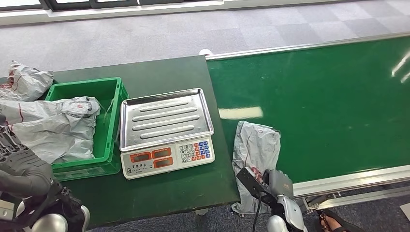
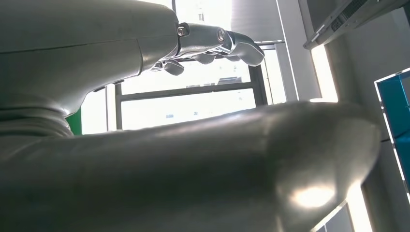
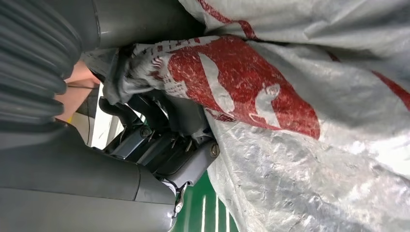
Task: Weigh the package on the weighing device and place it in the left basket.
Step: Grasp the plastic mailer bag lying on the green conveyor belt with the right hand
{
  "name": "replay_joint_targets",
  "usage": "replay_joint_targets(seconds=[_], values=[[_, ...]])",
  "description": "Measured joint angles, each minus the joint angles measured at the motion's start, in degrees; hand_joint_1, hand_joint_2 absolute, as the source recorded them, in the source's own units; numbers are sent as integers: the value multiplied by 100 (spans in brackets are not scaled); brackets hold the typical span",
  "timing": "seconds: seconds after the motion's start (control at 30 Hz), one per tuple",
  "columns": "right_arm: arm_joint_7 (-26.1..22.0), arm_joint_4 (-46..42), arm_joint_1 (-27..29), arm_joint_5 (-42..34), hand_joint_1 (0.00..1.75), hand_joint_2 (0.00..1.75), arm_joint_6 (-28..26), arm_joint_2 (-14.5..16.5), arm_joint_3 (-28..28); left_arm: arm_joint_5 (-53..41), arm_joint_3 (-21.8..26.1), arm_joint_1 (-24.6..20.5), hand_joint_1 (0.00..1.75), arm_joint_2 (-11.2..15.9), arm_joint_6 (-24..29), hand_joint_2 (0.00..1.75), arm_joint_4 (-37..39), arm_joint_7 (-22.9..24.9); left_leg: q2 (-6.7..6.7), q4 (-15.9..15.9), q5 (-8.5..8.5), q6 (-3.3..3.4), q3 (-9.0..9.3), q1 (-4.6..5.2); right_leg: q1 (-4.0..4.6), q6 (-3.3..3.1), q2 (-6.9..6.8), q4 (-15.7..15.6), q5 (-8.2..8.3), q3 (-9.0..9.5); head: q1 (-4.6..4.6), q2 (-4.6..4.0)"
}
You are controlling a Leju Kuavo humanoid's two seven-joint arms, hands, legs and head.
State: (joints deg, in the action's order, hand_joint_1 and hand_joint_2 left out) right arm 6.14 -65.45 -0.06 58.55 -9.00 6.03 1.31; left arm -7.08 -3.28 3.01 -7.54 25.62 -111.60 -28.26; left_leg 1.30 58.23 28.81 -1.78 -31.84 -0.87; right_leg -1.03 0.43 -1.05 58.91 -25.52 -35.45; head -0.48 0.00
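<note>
Fingers of the right hand are curled into the grey package and grip its plastic at the near edge of the green belt. By my reading, the scale tray is bare, so weighing and the drop into the green basket are still ahead. Left hand shows loosely bent fingers holding nothing, and how firm the right grip is stays hidden behind the bag.

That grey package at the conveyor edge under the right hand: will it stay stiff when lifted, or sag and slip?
Probably floppy: the grey package is a creased plastic mailer, part draped over the conveyor edge. It looks thin and flat, so likely light. The film is glossy, so it may slide; the right hand grips a bunched fold in the right wrist view, which should help.
</note>
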Motion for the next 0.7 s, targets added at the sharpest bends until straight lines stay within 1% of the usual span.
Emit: replay_joint_targets(seconds=[0.1,0.2,0.3,0.37,0.43,0.53,0.6,0.7], values=[[-39,-237,95,213,175,175,-478,1,-3,14,0,46,0,-5,0,0,-30,-32,0,0,0,0,1,0,0,0,0,0,0,-1,-1,0],[-98,-648,185,605,175,175,-984,-8,-56,25,0,97,0,-21,0,0,-73,-88,0,1,-1,0,20,1,0,0,1,0,0,-5,-1,0],[-166,-1285,251,1205,175,175,-1389,-49,-253,69,1,151,0,-43,-4,0,-120,-157,-1,2,-2,0,37,2,-2,0,0,0,2,-9,0,0],[-184,-1833,270,1783,175,175,-1579,-126,-485,114,3,210,0,-61,-17,0,-155,-219,-2,3,-1,2,32,7,-7,1,0,0,2,-9,-1,0],[-193,-2439,229,2278,175,175,-1563,-249,-788,155,5,277,0,-81,-49,0,-192,-282,-2,3,3,8,19,12,-12,5,-1,0,0,-7,-1,0],[-208,-3097,148,2533,175,175,-1464,-399,-1192,187,8,340,0,-106,-90,0,-231,-318,1,3,13,19,3,15,-16,11,-1,-1,-5,1,2,0],[-207,-3320,116,2710,175,175,-1517,-500,-1317,207,9,361,0,-111,-94,0,-248,-338,5,3,18,20,-1,16,-17,11,0,-1,-5,1,-1,0],[-198,-3431,-59,2890,175,175,-1535,-833,-1379,284,11,368,0,-111,-98,0,-255,-377,6,4,17,21,-2,17,-18,12,1,-1,-4,2,-1,0]])
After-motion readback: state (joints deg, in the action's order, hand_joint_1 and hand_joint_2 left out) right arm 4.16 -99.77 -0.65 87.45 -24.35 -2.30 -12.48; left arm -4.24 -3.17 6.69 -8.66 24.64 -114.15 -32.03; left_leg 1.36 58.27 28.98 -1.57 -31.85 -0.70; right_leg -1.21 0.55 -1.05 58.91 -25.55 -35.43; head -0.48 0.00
